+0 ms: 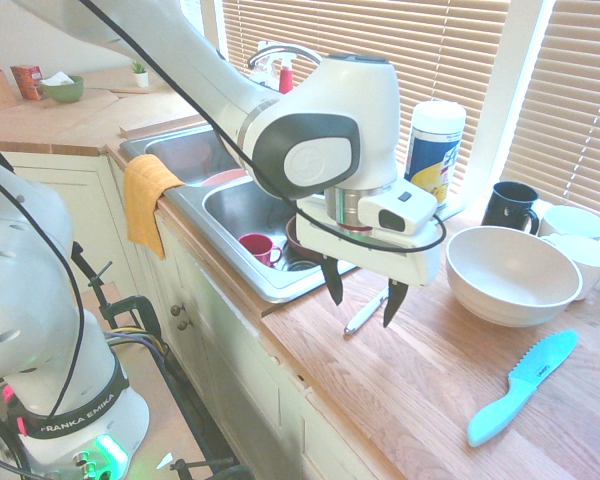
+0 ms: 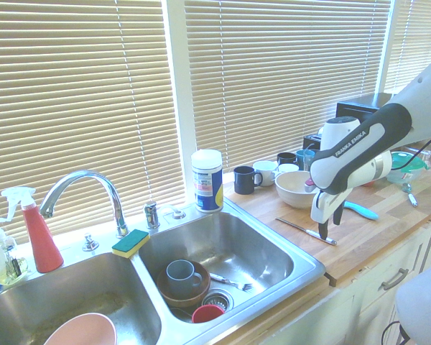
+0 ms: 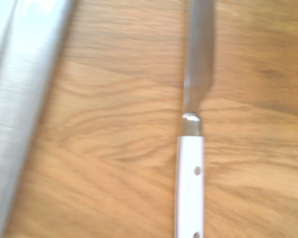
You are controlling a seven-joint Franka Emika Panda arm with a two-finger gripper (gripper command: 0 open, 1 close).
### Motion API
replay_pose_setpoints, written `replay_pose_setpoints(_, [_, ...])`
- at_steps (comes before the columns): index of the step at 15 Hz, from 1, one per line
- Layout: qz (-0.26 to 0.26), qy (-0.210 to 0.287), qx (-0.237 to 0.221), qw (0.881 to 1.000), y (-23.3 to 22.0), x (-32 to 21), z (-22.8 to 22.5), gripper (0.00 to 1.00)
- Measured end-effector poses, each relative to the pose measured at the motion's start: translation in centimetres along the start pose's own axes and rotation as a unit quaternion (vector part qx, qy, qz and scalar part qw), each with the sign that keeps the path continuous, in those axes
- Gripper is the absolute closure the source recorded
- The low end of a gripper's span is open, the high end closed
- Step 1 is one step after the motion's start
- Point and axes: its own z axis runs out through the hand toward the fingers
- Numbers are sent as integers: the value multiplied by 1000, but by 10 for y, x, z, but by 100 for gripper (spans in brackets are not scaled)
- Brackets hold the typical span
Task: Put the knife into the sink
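On the wooden counter [image 1: 420, 390], just right of the sink's rim, the knife [image 1: 363, 317] lies flat and free, white handle toward the near edge, blade pointing away. Directly above it hangs the gripper [image 1: 361, 297], pointing straight down, its two dark fingers spread wide, one on each side of the knife, nothing held. The wrist view confirms it: handle and blade run across the wood grain, with the steel rim alongside. Further right on the counter lies the turquoise knife [image 1: 521, 388], well apart. Behind the gripper sits the big cream bowl [image 1: 510, 272]. To the left, the sink [image 2: 302, 277] holds a red cup [image 1: 259, 247] and a brown bowl [image 2: 181, 291].
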Motion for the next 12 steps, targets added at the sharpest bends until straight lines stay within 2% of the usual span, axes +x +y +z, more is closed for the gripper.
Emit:
replay_pose_setpoints(4, [6,-1,7,1000,-3,0,22,0])
replay_pose_setpoints(12, [18,-2,29,999,-18,0,22,0])
